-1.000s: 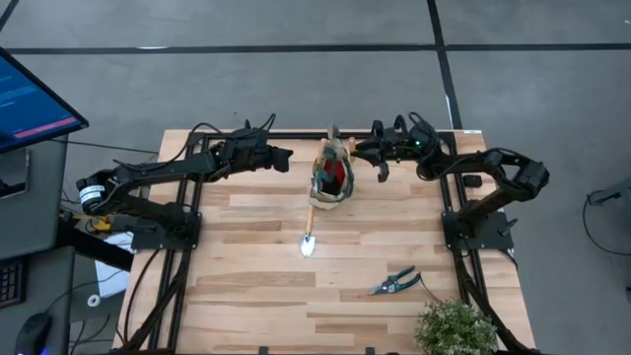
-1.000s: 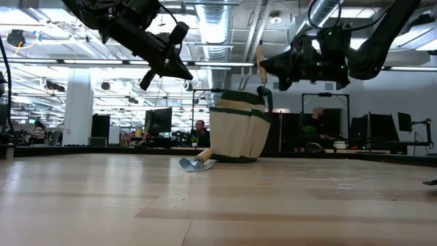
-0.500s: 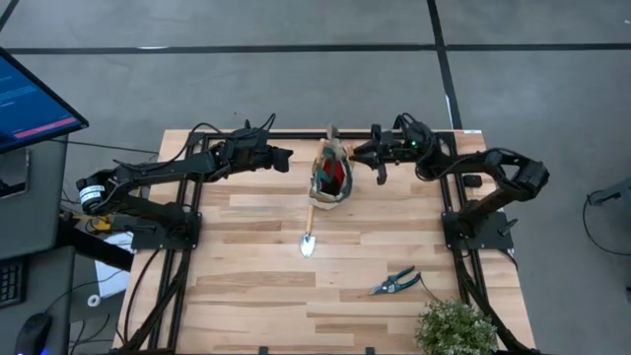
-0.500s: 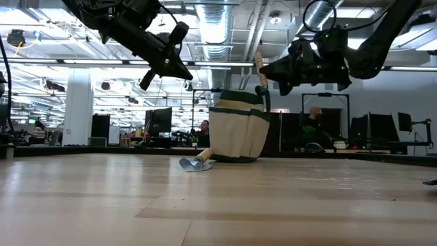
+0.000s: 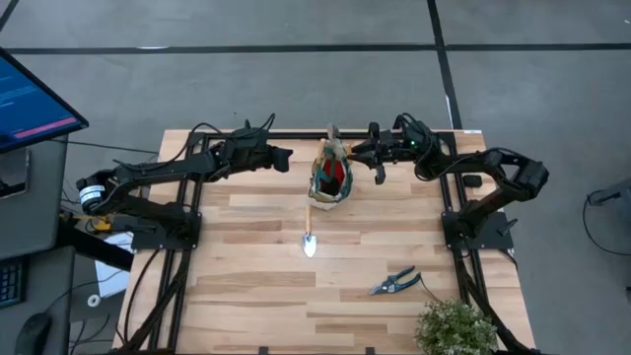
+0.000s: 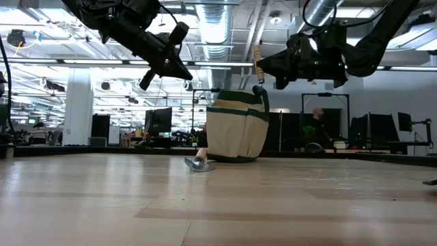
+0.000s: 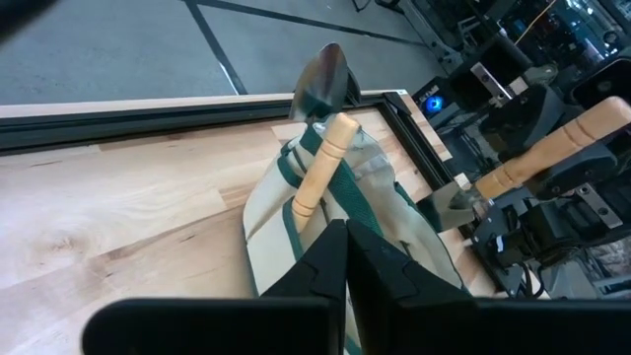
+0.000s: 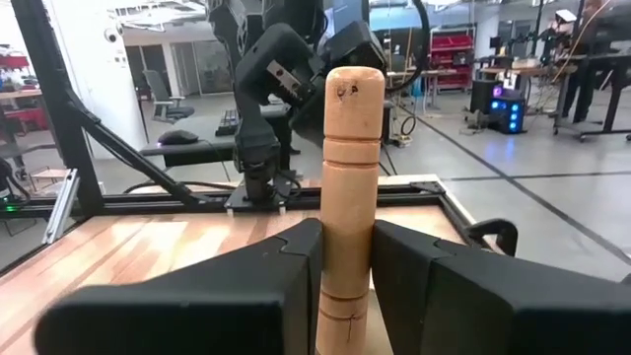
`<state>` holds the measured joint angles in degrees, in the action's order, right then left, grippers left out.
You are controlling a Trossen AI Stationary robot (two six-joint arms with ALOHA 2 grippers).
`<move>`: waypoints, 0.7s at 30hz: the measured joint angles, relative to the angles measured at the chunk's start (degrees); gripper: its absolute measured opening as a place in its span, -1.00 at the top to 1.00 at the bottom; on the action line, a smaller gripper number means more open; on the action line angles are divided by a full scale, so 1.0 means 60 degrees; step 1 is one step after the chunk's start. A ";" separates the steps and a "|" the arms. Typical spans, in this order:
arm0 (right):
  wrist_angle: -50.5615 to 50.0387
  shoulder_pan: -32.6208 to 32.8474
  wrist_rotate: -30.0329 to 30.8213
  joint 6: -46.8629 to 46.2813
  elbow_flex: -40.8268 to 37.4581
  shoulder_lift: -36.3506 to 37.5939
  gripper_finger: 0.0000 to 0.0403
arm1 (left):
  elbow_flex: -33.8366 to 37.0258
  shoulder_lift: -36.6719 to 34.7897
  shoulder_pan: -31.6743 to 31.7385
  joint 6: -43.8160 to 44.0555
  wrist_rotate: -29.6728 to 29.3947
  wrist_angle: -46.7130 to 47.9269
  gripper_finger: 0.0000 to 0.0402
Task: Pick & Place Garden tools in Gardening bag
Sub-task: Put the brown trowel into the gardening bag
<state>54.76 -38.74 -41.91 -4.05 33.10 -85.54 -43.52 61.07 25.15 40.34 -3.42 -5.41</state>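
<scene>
- left gripper [image 5: 286, 156]: jaws clenched on nothing, hovering just beside the bag [image 5: 331, 179]
- bag already has a trowel and something red in it
- right gripper [image 5: 361, 153]: jaws grasping a wooden handle [image 8: 351, 197], at the bag's other side
- left to do: trowel [image 5: 309, 229] and shears [image 5: 394, 283] on the worktop [image 5: 246, 266]

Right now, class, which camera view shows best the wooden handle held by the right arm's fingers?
The right wrist view: the wooden handle stands upright, close up, clamped between the right gripper's fingers. The left wrist view shows the handle farther off, beyond the bag. In the low view it is a small stub. In the high view it is barely visible.
</scene>
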 joint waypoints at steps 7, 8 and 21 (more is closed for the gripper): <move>0.0449 -0.0074 -0.0145 -0.0637 0.0010 0.0346 0.72 | -0.0001 -0.0002 0.0000 0.0000 0.0000 0.0000 0.96; 0.0456 -0.0073 -0.0159 -0.0646 0.0021 0.0443 0.72 | 0.0000 0.0000 0.0000 0.0000 0.0000 0.0002 0.96; -0.0694 -0.0228 -0.0263 -0.0292 0.0004 0.0342 0.72 | 0.0000 -0.0001 0.0000 -0.0111 0.0078 0.0004 0.96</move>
<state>50.60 -40.10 -43.49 -5.81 33.12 -83.48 -43.52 61.06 25.15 39.67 -2.95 -5.39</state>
